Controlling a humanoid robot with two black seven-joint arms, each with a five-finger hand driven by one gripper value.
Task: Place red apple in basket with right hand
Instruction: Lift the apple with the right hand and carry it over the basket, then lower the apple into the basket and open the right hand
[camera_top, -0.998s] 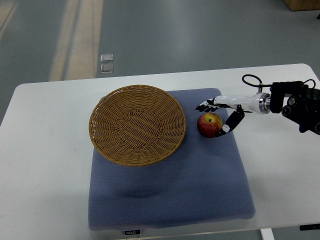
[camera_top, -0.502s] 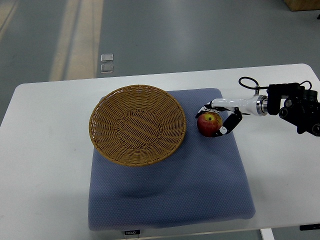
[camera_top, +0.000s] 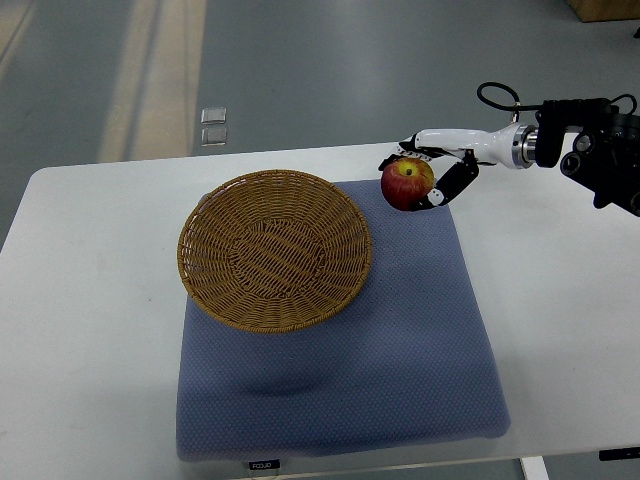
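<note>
A blue mat (camera_top: 340, 370) pads the near part of the white table (camera_top: 80, 330), there, I judge, to keep things from rolling. On its left half sits the wicker basket (camera_top: 275, 250), mouth up and empty, ready to receive. Beyond its right rim, my right hand (camera_top: 432, 180) has its fingers (camera_top: 398, 158) curled over the red apple (camera_top: 406, 183) with the thumb under, carrying it clear of the mat, just beside the basket but not yet above it.
</note>
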